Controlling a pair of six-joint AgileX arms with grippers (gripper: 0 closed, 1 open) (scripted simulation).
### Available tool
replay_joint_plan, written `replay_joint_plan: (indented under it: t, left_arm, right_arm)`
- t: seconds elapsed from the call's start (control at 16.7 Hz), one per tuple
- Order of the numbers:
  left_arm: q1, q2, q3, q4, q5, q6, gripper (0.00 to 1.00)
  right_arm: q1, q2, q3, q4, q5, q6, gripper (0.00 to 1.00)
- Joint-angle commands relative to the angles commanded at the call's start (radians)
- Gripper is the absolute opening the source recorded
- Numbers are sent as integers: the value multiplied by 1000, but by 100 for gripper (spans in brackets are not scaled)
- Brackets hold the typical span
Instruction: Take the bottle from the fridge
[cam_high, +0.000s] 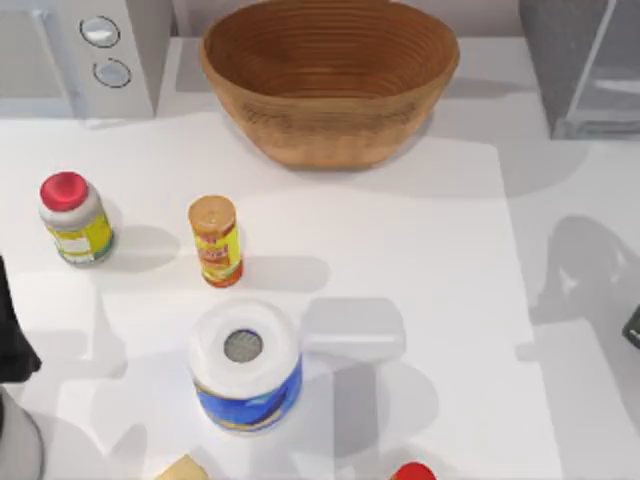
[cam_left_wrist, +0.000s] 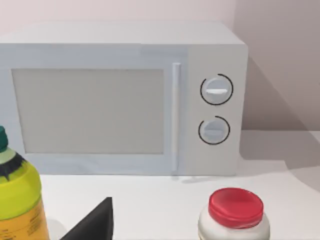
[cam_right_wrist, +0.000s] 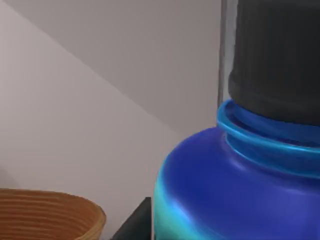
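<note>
The bottle (cam_right_wrist: 235, 190) sat close against the right gripper's camera, evidently in its hold, though jaw state could not be told. The fridge (cam_high: 585, 65) stood far right; extraction appeared done. Left arm parked near left.

Left arm (cam_high: 15, 340) at left edge, right arm (cam_high: 632, 328) at right edge

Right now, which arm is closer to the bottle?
Right. Its wrist view has the bottle right up against the camera. The left arm sits at the table's left edge, its wrist camera facing the microwave.
</note>
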Motion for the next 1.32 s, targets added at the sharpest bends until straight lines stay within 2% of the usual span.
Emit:
replay_joint_plan:
  t: [0.42,0.72,1.02,1.32]
  left_arm:
    - [0,0,0,0,0,0,100]
    - [0,0,0,0,0,0,100]
    - [0,0,0,0,0,0,100]
    - [0,0,0,0,0,0,100]
  right_arm:
    - [261,768,76,529,260,29,0]
    - [391,1202,141,810,463,48,0]
    - [454,1391,205,960,601,51,0]
    - [459,1405,214,976,616,50,0]
